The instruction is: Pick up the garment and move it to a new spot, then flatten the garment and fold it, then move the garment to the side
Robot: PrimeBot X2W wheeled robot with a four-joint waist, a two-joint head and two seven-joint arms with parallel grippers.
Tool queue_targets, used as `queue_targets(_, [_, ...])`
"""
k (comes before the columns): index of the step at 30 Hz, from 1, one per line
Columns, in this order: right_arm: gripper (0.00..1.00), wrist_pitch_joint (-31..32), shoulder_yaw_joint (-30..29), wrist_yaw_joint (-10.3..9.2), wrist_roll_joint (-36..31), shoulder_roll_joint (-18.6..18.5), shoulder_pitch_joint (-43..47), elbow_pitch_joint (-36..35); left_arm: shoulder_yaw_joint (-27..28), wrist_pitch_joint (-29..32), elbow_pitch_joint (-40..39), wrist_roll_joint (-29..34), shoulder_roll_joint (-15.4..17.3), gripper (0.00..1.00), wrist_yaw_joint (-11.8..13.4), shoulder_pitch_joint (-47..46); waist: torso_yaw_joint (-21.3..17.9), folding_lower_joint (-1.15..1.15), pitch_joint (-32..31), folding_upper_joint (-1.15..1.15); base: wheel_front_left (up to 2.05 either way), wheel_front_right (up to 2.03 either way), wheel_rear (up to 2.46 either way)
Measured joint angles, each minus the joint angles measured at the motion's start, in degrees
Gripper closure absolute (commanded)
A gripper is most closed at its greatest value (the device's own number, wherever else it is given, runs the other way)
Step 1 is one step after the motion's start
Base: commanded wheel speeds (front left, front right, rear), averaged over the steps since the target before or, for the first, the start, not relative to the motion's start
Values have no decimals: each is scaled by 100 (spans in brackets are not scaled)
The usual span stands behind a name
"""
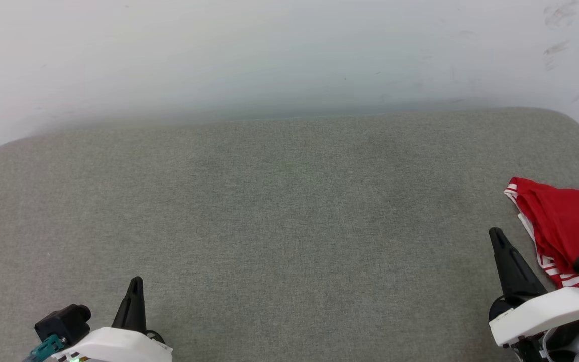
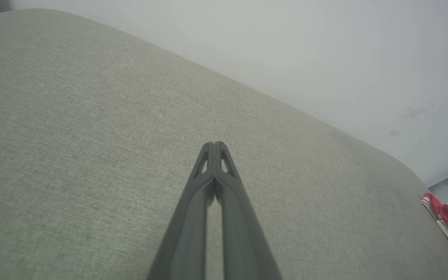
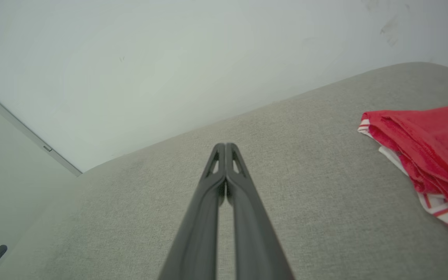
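Jaws closed tight and empty on left gripper (image 1: 135, 280) and right gripper (image 1: 494, 232), over grey cushion (image 1: 289, 201).
Bunched garment (image 1: 566, 221) lies at the frame's right edge, just beside the right gripper. Likely soft, light, limp; the near striped trim looks the handiest hold. Frame cuts it off; its layout is unclear.

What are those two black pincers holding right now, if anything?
Nothing. The left gripper and right gripper are both shut empty; the red jersey lies apart.
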Motion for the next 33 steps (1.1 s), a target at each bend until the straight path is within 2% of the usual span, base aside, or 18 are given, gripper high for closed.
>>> queue_targets(9, [100,46,-67,0,976,31,-85,225,220,230,80,-812,-157,100,-205,-119,36,0,-3,0,0,0,0])
queue_targets(33, [100,98,-198,0,2864,104,-272,655,673,703,208,-2373,-469,100,-603,-341,120,0,-9,0,0,0,0])
